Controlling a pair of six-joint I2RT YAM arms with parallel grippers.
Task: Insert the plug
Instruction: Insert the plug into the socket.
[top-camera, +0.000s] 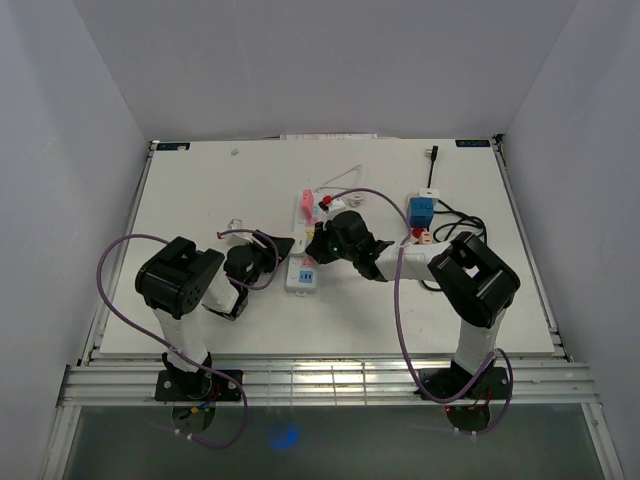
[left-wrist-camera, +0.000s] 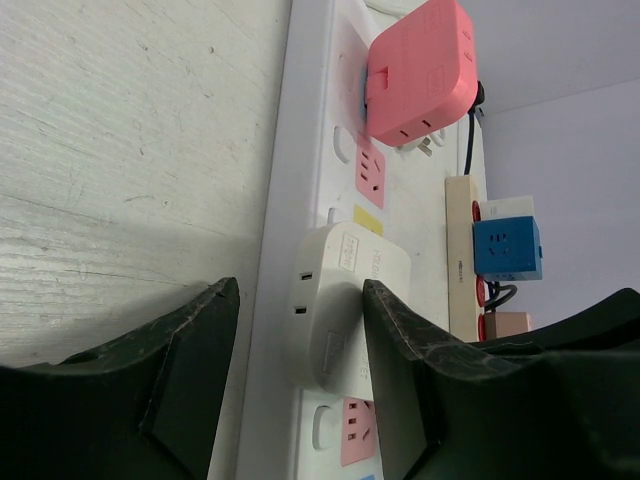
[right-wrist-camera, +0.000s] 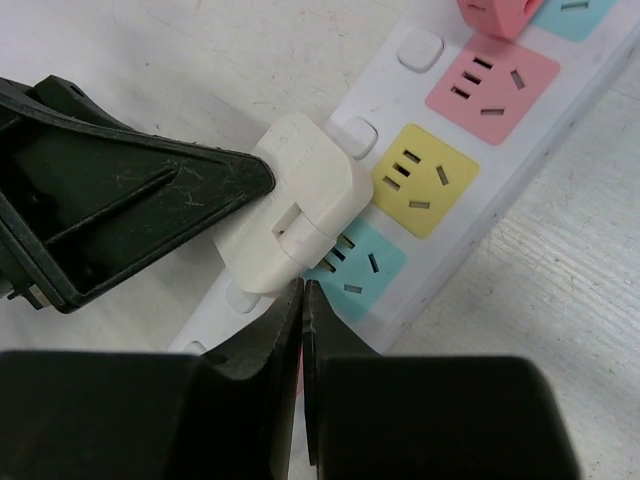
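The white plug (right-wrist-camera: 290, 200) sits on the white power strip (right-wrist-camera: 530, 135), over the edge of the pale-blue socket (right-wrist-camera: 365, 265) and beside the yellow socket (right-wrist-camera: 425, 180). How deep its pins go can't be made out. The left gripper (left-wrist-camera: 300, 300) is spread wide, a finger on either side of the plug, while the right gripper (right-wrist-camera: 302, 290) is pinched closed on nothing, its tips just beside the plug.

A pink adapter (left-wrist-camera: 420, 75) sits at the far middle of the white counter (top-camera: 200, 190). To its right, a blue cube (top-camera: 421, 211) stands on a beige strip (left-wrist-camera: 460, 250) with red switches. A black cable (left-wrist-camera: 469, 140) runs from that strip's end. A small black plug (top-camera: 434, 155) lies near the far edge.
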